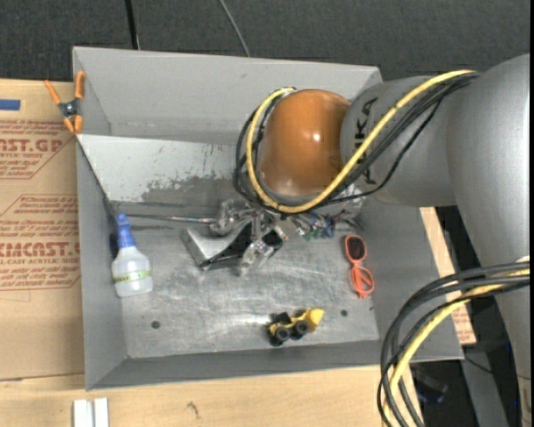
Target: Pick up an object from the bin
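Inspection of colours:

- **Bin:** The bin (93, 283) is recorded as plain grey metal. Its floor is marked with pale scuffs, and a dark smear is noted along the foot of the back wall.
- **Bottle:** A bottle (130, 267) at the left is recorded as translucent white with a blue cap.
- **Sunglasses:** A pair of sunglasses (359, 265) at the right is recorded as orange-red.
- **Toy vehicle:** A small toy vehicle (294, 325) near the front is noted as yellow with black parts.
- **Robot:** The claw (242, 245) is seen as bright silver with black. The wrist cover (303, 140) is glossy orange, the arm (481, 132) silver-grey, and the cables (251, 145) yellow and black.
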Available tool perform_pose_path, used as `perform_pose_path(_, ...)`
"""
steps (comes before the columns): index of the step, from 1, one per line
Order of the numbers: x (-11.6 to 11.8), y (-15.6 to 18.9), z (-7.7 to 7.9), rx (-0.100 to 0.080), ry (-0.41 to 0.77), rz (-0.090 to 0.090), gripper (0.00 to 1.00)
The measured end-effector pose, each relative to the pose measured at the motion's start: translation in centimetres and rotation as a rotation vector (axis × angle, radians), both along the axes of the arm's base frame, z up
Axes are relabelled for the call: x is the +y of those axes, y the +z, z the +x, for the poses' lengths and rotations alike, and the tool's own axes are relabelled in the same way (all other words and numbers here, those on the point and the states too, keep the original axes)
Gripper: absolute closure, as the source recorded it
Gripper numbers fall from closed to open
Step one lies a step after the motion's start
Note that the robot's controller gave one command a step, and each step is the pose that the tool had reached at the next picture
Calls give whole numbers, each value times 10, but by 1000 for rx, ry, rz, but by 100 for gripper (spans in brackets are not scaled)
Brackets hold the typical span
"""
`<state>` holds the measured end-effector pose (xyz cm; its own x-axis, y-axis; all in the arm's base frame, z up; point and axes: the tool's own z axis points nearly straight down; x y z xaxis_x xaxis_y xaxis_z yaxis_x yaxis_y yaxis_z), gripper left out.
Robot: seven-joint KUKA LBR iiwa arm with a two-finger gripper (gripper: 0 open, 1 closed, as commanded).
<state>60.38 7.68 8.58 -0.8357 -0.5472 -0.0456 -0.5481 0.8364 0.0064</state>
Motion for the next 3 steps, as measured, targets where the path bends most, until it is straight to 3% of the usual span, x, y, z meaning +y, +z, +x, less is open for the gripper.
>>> perform_pose_path(1, 0, 0, 0, 0, 0, 0, 100)
perform_pose_path(2, 4, 31, -13, 42, 19, -29, 100)
perform_pose_path(3, 14, 69, -13, 33, 23, -29, 100)
